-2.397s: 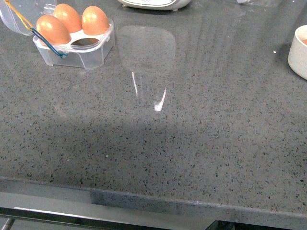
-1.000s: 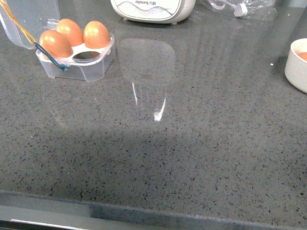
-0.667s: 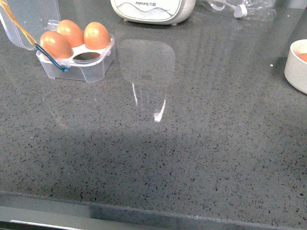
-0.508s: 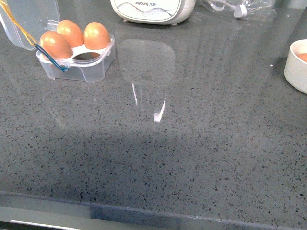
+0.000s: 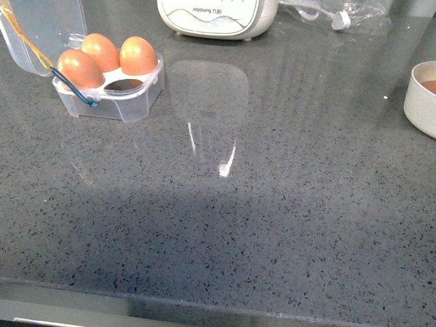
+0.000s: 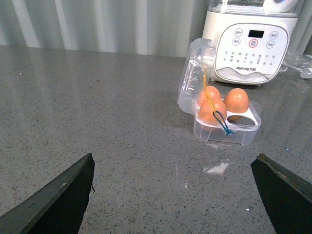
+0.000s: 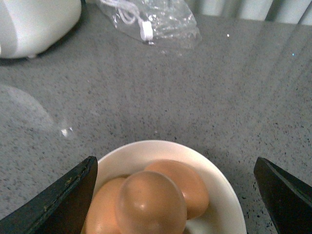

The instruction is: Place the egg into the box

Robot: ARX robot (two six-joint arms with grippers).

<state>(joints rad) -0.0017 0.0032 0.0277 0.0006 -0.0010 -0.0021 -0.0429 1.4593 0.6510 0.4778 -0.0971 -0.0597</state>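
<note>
Bare grey counter [image 5: 272, 225] runs wide open between the box [image 5: 109, 92] far left, lid up with its near-right slot empty, and the white bowl [image 5: 422, 99] at the right edge. The right gripper [image 7: 174, 165] hovers over the bowl, jaws spread wide, clear of the egg [image 7: 151, 204] on top. The left gripper [image 6: 174, 158] is wide too, facing the box.

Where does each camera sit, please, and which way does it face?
Front view: on the body, facing down the counter; box, bowl; no arms.
Left wrist view: behind the open left gripper, facing box and appliance.
Right wrist view: behind the open right gripper, over the bowl's eggs.
Shared: box, front and left; bowl, front and right.
</note>
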